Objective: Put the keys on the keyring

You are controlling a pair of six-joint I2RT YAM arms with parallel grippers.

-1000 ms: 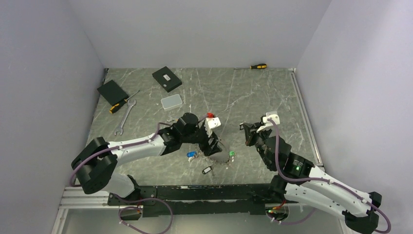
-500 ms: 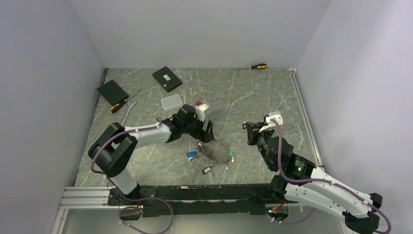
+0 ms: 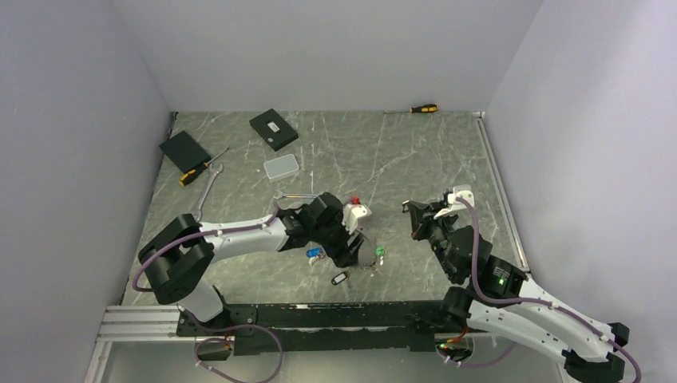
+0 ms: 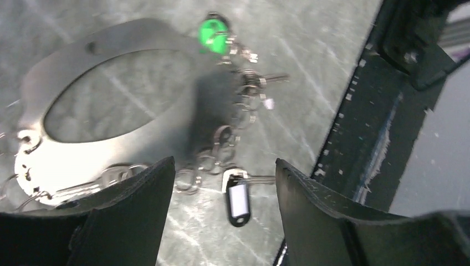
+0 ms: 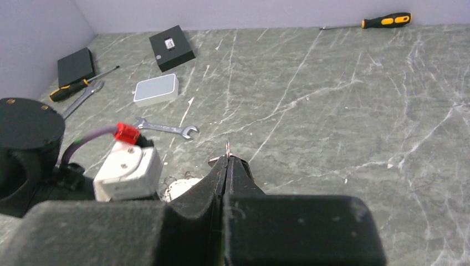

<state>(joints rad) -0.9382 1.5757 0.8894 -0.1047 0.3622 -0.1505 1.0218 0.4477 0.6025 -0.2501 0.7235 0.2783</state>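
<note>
Tools and small boxes that we see on the grey marbled table (image 3: 399,152)

At the far left we find a flat black pad (image 3: 184,151). A yellow-and-black screwdriver (image 3: 195,171) lies just beside its near edge, and a long silver wrench (image 3: 207,187) lies just nearer than that. A thicker black box (image 3: 273,128) sits further back, with a pale grey box (image 3: 281,166) near it. We also see a smaller wrench (image 5: 165,128) mid-table, and a second screwdriver (image 3: 423,108) lying alone by the back wall.
</note>
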